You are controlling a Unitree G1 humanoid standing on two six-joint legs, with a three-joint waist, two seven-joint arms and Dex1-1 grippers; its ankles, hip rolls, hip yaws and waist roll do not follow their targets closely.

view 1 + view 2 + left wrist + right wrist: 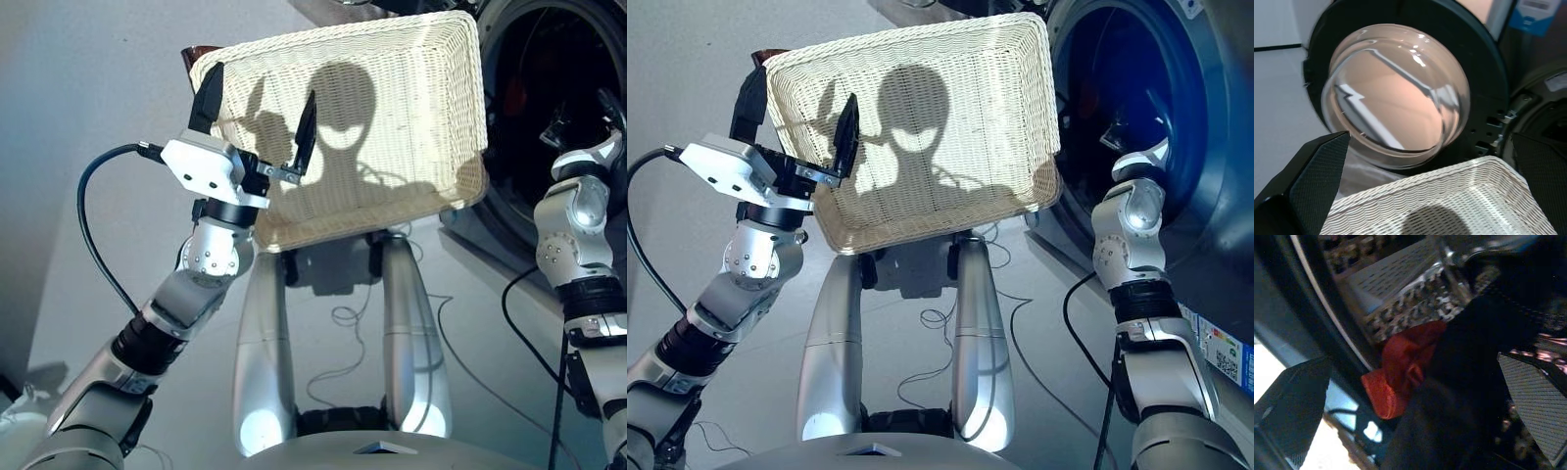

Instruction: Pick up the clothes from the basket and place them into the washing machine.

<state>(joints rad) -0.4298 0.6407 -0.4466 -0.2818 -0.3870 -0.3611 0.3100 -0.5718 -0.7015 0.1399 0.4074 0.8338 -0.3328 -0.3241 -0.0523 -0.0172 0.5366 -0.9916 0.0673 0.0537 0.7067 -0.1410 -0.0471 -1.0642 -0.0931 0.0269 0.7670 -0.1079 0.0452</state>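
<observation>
The clothes are in the drum: in the right wrist view a coral-red garment lies bunched against the perforated drum wall, with a dark cloth just beside and partly over it, though whether that dark mass is one garment or two I cannot tell. The right gripper points straight at this heap from close by, its two fingers spread wide to either side with nothing between them, so it reads as released. The long axis of the red piece cannot be told, crumpled as it is. The right arm reaches toward the round opening of the washing machine and is plainly the nearer arm to the load. The basket sits to the left of the opening, tipped up toward the camera, and its woven floor shows bare, with no cloth in it. The left gripper hangs over the basket's left side, fingers parted and holding nothing. From its wrist, the glass porthole door stands swung open beyond the basket's far rim. By my reading the transfer is done or nearly so; what remains for the right arm is to back out of the drum.
</observation>
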